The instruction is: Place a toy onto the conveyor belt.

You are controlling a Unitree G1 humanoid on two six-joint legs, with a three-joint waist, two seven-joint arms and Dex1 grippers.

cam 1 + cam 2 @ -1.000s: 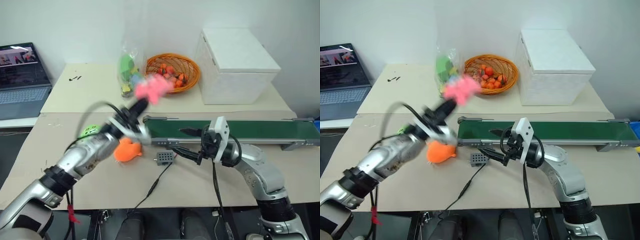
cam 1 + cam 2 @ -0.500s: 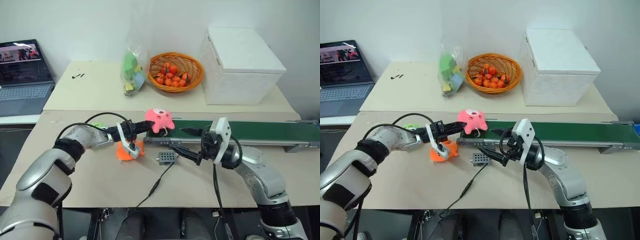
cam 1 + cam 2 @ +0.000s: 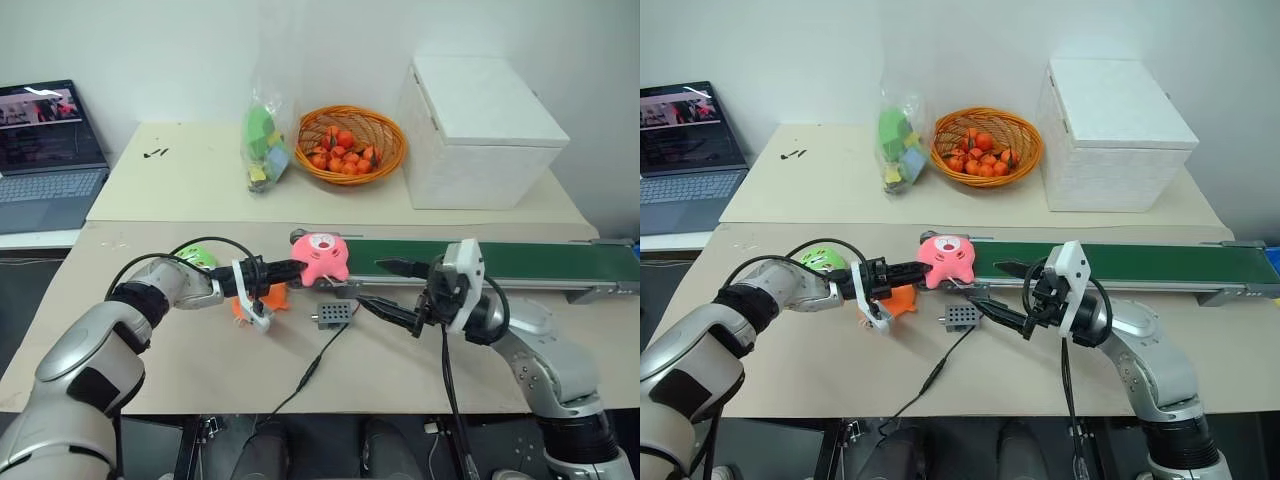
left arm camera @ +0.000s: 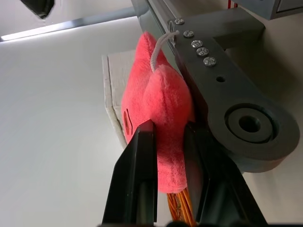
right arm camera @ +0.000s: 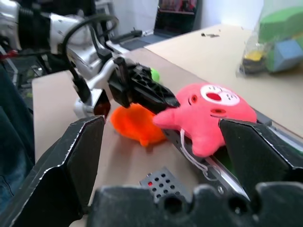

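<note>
Toy (image 3: 322, 257), pink plush: clamped by left gripper (image 3: 292, 267) at conveyor belt (image 3: 520, 260) end, frame centre. Right gripper (image 3: 398, 288) stood open. Release judged next.

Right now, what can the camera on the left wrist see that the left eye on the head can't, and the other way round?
The left wrist view shows up close the left hand pinching the pink toy against the belt's grey end bracket. The left eye view takes in the table: the long green conveyor belt, the orange basket, the white box, the laptop and the open right hand. Both show the toy gripped at the belt's end.
</note>
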